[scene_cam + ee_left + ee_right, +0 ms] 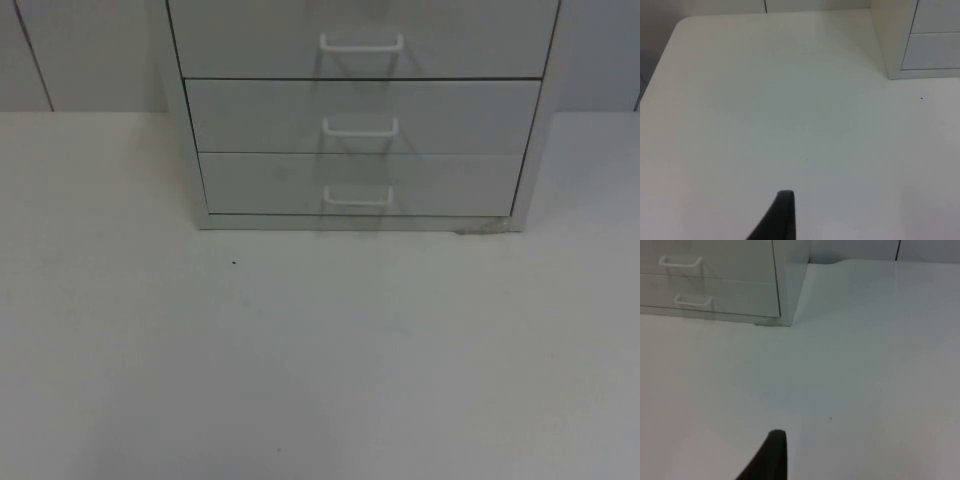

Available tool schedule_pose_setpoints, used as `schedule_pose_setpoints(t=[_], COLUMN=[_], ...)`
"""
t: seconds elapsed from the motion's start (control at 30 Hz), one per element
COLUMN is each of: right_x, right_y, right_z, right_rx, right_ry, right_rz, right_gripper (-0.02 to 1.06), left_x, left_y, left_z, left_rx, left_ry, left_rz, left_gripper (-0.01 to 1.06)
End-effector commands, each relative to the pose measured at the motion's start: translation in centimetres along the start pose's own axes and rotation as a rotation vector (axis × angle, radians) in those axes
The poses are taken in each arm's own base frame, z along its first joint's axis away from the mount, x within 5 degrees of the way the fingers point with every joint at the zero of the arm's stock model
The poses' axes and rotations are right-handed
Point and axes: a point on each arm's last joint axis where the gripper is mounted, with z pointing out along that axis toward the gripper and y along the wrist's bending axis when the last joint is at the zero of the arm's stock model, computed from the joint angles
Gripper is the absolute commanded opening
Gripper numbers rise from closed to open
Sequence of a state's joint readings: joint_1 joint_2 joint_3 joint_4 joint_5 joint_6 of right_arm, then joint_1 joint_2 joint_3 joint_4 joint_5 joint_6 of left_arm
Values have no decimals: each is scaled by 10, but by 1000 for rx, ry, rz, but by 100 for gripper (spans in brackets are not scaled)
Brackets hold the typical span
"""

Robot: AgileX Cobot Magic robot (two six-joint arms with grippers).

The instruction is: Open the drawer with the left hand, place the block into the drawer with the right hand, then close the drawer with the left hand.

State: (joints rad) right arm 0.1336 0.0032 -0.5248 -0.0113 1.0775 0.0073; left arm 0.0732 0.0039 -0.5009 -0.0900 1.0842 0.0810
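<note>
A white cabinet (pixel 360 120) stands at the back of the table against the wall, and three of its drawers are in sight. Each drawer front sits flush and carries a white loop handle: upper (pixel 361 44), middle (pixel 360 127), lower (pixel 357 197). My left gripper (pixel 782 215) hovers over bare table well to the left of the cabinet (pixel 920 45). My right gripper (pixel 771 455) hovers over bare table off the cabinet's right front corner, with two of the drawer handles (pixel 692 301) ahead of it.
The white table top (pixel 320 360) spreads wide in front of the cabinet. Its left edge and rounded far corner (pixel 677 25) lie near the left arm. The grey partition wall (pixel 80 50) closes the back. A tiny dark speck (pixel 234 263) marks the table.
</note>
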Motion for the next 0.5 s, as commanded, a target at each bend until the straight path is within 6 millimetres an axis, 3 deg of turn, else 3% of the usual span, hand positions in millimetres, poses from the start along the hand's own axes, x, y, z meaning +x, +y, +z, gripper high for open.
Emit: schedule_pose_setpoints(t=[0.0, 0.47], right_x=[2, 2], right_y=[0, 0], right_z=[2, 1], right_rx=[31, 117], right_ry=[5, 6], right_rz=[11, 53], right_gripper=[105, 105], left_x=[1, 1], left_y=[0, 1], left_z=[0, 0], left_rx=[-2, -4], left_ry=[-6, -6], left_rz=[-3, -2], left_gripper=[105, 105])
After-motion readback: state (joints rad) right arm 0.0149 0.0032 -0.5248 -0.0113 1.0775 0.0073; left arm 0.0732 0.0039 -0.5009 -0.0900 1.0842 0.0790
